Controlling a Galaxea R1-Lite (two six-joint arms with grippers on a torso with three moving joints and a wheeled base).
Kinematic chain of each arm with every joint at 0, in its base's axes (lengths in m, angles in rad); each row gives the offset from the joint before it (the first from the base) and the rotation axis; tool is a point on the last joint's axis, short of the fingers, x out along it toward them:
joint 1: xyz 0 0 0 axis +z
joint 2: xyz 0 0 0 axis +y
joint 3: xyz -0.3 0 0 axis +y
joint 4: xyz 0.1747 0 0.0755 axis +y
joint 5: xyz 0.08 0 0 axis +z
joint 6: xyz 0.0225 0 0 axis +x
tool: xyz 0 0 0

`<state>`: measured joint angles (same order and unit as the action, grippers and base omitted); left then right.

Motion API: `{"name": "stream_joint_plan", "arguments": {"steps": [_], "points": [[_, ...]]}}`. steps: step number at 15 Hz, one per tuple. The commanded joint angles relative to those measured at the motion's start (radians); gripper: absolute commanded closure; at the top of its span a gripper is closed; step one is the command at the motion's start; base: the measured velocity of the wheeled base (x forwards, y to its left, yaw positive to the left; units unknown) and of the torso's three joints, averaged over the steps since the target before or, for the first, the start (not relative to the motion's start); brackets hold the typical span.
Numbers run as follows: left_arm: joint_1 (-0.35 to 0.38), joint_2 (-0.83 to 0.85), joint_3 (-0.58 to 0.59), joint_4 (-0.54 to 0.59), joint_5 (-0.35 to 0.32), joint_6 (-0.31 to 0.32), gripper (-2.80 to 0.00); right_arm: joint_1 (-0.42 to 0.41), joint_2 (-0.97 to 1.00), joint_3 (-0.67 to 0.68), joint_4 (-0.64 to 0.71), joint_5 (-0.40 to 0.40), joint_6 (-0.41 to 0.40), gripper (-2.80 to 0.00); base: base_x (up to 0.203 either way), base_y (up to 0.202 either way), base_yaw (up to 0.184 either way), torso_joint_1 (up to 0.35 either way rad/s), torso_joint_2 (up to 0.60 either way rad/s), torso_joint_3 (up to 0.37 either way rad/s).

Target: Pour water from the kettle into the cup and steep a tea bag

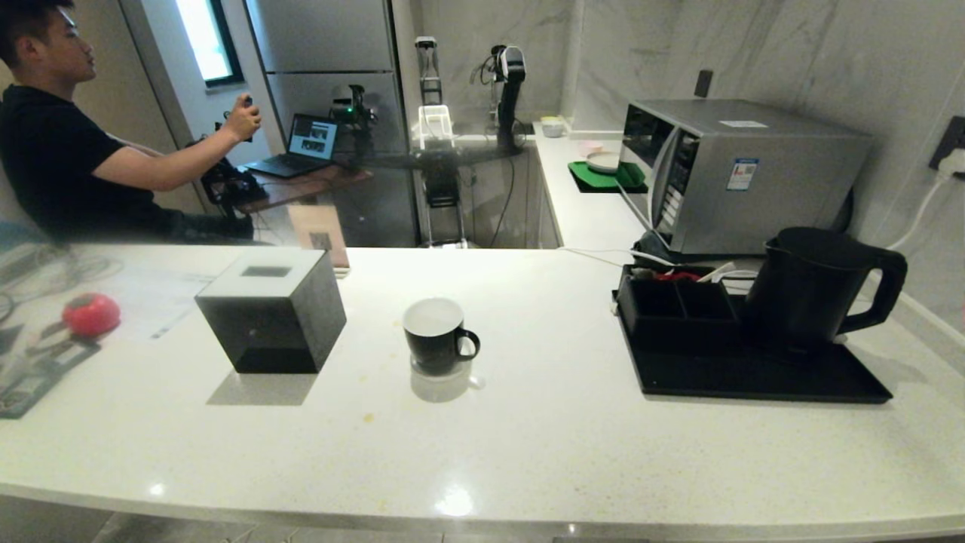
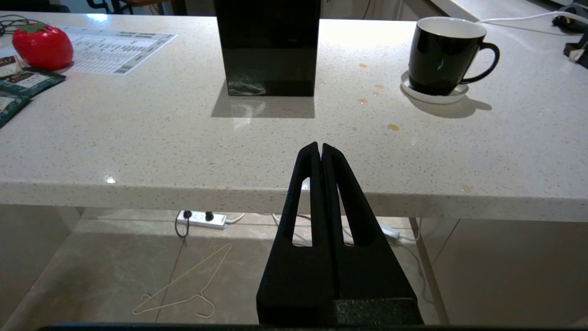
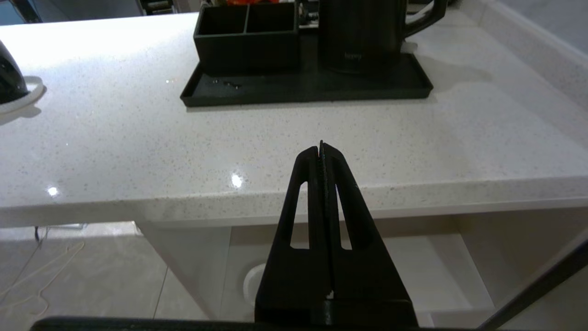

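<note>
A glossy black mug (image 1: 437, 335) sits mid-counter on a white coaster (image 1: 441, 381), between a black slotted box (image 1: 271, 309) at left and a matte black kettle (image 1: 810, 286) on a black tray (image 1: 761, 373) at right.

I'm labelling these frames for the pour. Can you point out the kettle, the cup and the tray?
kettle (image 1: 801, 290), head view, on the middle of its body.
cup (image 1: 435, 341), head view, on its black outer wall.
tray (image 1: 754, 377), head view, on the bare floor in front of the kettle.

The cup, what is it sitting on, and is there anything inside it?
The cup stands on a small white coaster on the counter. Its inside looks white near the rim, but the bottom is hidden from these angles, so whether it holds anything cannot be told.
</note>
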<state>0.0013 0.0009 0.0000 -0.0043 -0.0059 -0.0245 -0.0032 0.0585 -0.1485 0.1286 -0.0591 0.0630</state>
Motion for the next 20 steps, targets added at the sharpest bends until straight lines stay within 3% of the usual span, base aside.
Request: {"name": "stream_joint_plan", "arguments": {"steps": [1, 6, 9, 11, 16, 20], "points": [[0.0, 0.001, 0.0, 0.0, 0.0, 0.0, 0.0, 0.0, 0.103, -0.043, 0.014, -0.004, 0.006, 0.0, 0.0, 0.0, 0.0, 0.0, 0.0, 0.0], [0.0, 0.001, 0.0, 0.0, 0.0, 0.0, 0.0, -0.001, 0.418, -0.103, -0.065, -0.015, 0.07, 0.0, 0.0, 0.0, 0.0, 0.0, 0.0, 0.0], [0.0, 0.001, 0.0, 0.0, 0.0, 0.0, 0.0, -0.025, 0.67, -0.115, -0.234, -0.02, 0.091, 0.0, 0.0, 0.0, 0.0, 0.0, 0.0, 0.0], [0.0, 0.001, 0.0, 0.0, 0.0, 0.0, 0.0, -0.087, 0.861, -0.117, -0.363, -0.022, 0.093, 0.0, 0.0, 0.0, 0.0, 0.0, 0.0, 0.0], [0.0, 0.001, 0.0, 0.0, 0.0, 0.0, 0.0, -0.239, 1.336, -0.067, -0.9, -0.022, 0.083, 0.0, 0.0, 0.0, 0.0, 0.0, 0.0, 0.0], [0.0, 0.001, 0.0, 0.0, 0.0, 0.0, 0.0, -0.351, 1.626, -0.022, -1.379, -0.021, -0.001, 0.0, 0.0, 0.0, 0.0, 0.0, 0.0, 0.0]]}}
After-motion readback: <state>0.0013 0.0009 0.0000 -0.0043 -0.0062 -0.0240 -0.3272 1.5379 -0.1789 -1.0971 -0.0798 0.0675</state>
